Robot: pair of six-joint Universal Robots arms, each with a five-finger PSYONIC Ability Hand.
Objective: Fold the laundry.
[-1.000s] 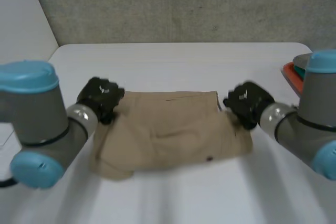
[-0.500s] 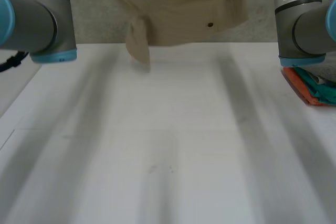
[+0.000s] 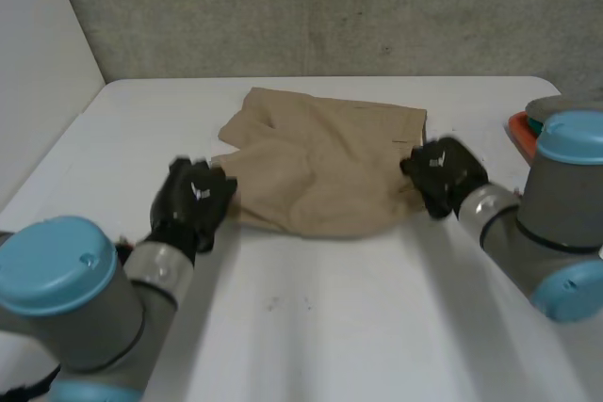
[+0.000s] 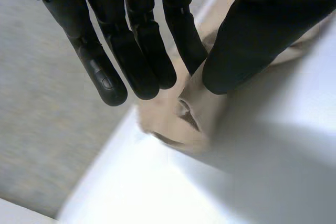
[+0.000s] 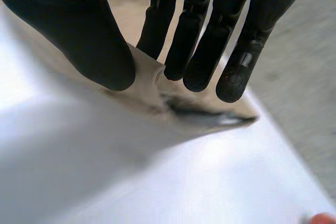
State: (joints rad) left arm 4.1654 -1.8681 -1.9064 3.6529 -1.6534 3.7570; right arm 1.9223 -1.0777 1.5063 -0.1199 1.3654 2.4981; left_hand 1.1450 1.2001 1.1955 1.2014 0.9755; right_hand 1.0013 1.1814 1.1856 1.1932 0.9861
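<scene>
I see the left hand (image 3: 193, 200) pinching the near left corner of the tan garment (image 3: 320, 171) between straight fingers (image 4: 134, 61) and thumb. The soft, rumpled cloth lies bunched on the smooth white table (image 3: 311, 327), and the right hand (image 3: 443, 174) pinches its right edge the same way.

left robot hand (image 3: 193, 200): low, pinching | right robot hand (image 3: 445, 174): low, pinching

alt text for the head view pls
A crumpled tan garment lies on a white table, with the robot's left hand gripping its near left corner and the right hand gripping its right edge.
</scene>
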